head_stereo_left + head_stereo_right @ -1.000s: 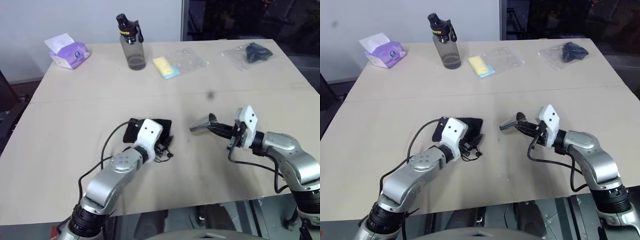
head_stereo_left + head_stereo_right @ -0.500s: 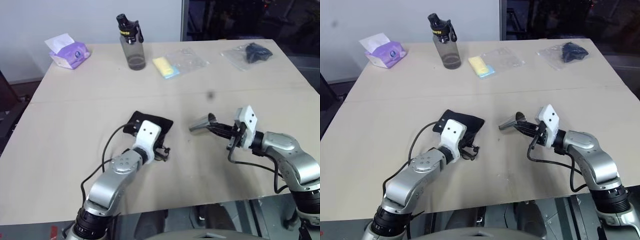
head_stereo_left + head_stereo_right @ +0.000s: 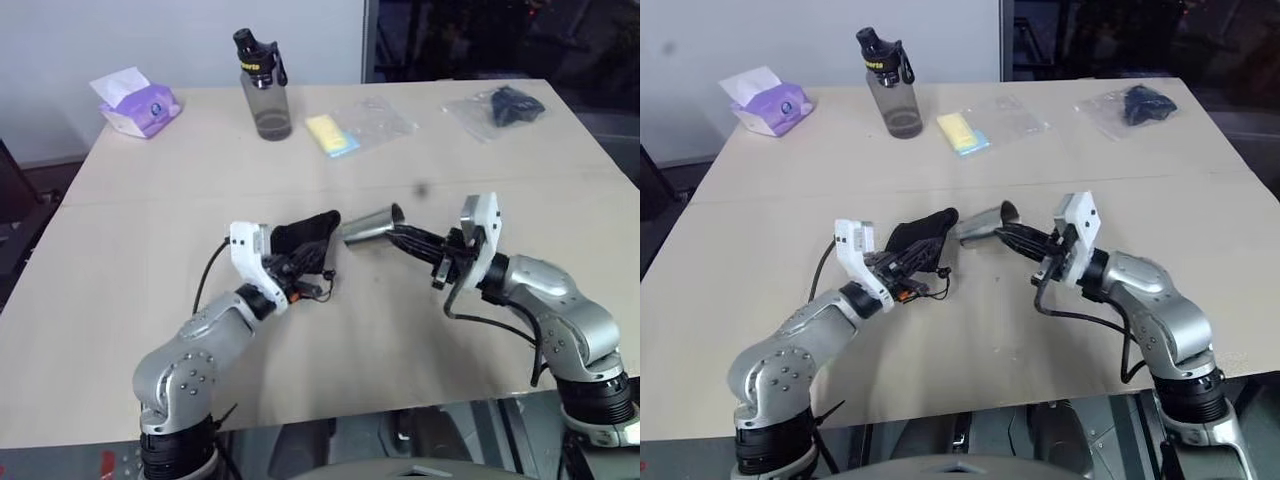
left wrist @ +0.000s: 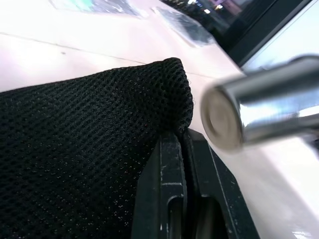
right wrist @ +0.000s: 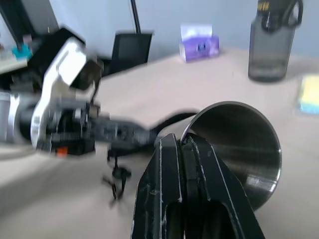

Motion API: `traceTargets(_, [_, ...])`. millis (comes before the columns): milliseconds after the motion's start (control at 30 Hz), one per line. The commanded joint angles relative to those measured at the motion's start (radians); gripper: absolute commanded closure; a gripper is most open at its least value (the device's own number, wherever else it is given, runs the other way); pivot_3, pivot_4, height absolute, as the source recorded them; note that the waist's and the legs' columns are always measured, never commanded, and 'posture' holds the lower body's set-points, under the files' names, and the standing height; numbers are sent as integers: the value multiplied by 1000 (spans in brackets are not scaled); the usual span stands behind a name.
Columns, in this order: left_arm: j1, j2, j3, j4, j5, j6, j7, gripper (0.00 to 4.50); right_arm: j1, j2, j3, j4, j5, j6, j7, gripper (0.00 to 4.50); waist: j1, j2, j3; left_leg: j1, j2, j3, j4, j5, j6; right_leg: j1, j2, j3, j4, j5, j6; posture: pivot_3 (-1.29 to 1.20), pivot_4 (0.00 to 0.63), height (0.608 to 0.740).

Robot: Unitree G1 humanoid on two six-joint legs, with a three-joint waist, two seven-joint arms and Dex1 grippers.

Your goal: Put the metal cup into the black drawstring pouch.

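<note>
Since the earlier frame, left gripper (image 3: 300, 262) pinches the black drawstring pouch (image 3: 303, 235), lifted off the table (image 3: 150, 200). Right gripper (image 3: 405, 240) pinches the metal cup (image 3: 368, 226) by its rim, base beside the pouch; the right wrist view shows the cup's hollow interior.

- A pale wooden bench (image 3: 140, 200) spans most of the scene; a faint seam runs across it from left to right, roughly halfway back.
- A small dark spot (image 3: 421, 189) marks the bench top right of centre.
- Behind the far left edge stands a plain, light bluish-white wall (image 3: 150, 40).
- To the right of that wall, a dark glazed panel or window (image 3: 480, 40) fills the far right background, with a few small points of light in it.
- A thin vertical frame (image 3: 366, 40) separates wall and glass.
- At the left edge, beside the bench, a dark piece of furniture (image 3: 12, 185) stands over a reddish-brown floor (image 3: 45, 180).
- Lighting is even and soft.
</note>
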Motion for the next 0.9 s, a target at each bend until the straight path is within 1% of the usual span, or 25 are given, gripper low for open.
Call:
traceTargets(33, [3,-7,33,-20,-105,8,21,4490,-25,16,-23,-65,40,14,-43,4500,0,0,0,0,0,0,0,0,0,0,0,0,0,1,-1,0,150,740])
traceTargets(133, [12,-22,66,3,-190,-1,45,4490,-23,12,-22,-70,37,17,-59,4500,0,0,0,0,0,0,0,0,0,0,0,1,0,2,-3,0,150,740])
traceTargets(267, [40,-3,75,9,-238,-19,38,4490,-18,-2,-23,-68,30,14,-63,4500,-1,0,0,0,-1,0,0,0,0,0,0,1,0,2,-3,0,150,740])
traceTargets(367, [61,31,60,0,-237,-28,20,3558,-16,-8,-21,-62,28,10,-66,4500,-2,0,0,0,-1,2,0,0,0,0,0,0,0,2,-3,0,150,740])
traceTargets(400, [68,45,53,-1,-222,-35,18,3090,-14,-9,-21,-61,27,8,-67,4500,-2,0,0,0,-1,2,0,0,0,0,0,0,0,2,-3,0,150,740])
traceTargets(433, [75,61,42,-1,-201,-43,13,2905,-13,-10,-19,-58,25,6,-67,4500,-2,0,0,0,-1,2,0,0,0,0,0,0,0,2,-3,0,150,740])
traceTargets(467, [81,68,39,1,-193,-49,12,2236,-11,-10,-18,-57,24,5,-67,4500,-1,0,0,0,-1,2,0,0,0,0,0,0,0,2,-3,0,150,740])
traceTargets(500, [86,78,35,1,-184,-56,6,2037,-9,-11,-18,-56,23,3,-66,4500,-1,0,0,0,-1,2,0,0,0,0,0,0,0,1,-3,0,150,740])
traceTargets(533, [97,116,10,-7,-121,-83,-22,1649,-5,-12,-17,-55,20,2,-65,4500,-2,0,0,0,-1,2,0,0,0,0,0,0,0,2,-3,0,150,740])
traceTargets(600, [109,214,-62,-14,37,-156,-79,1649,1,-15,-17,-52,16,-1,-62,4500,-1,0,0,0,-1,3,0,0,0,0,0,1,0,2,-3,0,150,740])
traceTargets(700, [104,276,-112,-4,151,-233,-118,1649,5,-18,-16,-47,11,-6,-58,4500,-1,1,0,0,-1,3,0,0,0,0,0,1,0,1,-3,0,150,740])
traceTargets(767, [97,345,-193,-8,289,-310,-158,1649,6,-18,-14,-41,4,-13,-56,4500,0,1,0,0,-1,4,0,0,0,0,-1,1,-1,1,-3,0,150,740])
traceTargets(800, [94,360,-227,-15,336,-339,-171,1649,7,-17,-13,-38,0,-17,-56,4500,0,1,0,0,-1,4,0,0,0,0,-1,1,-1,1,-3,0,150,740])
traceTargets(900, [69,328,-275,-41,347,-328,-152,1649,12,-13,-9,-33,-11,-28,-56,4500,0,1,0,0,-1,4,0,0,0,-1,-1,2,-2,2,-3,0,150,740])
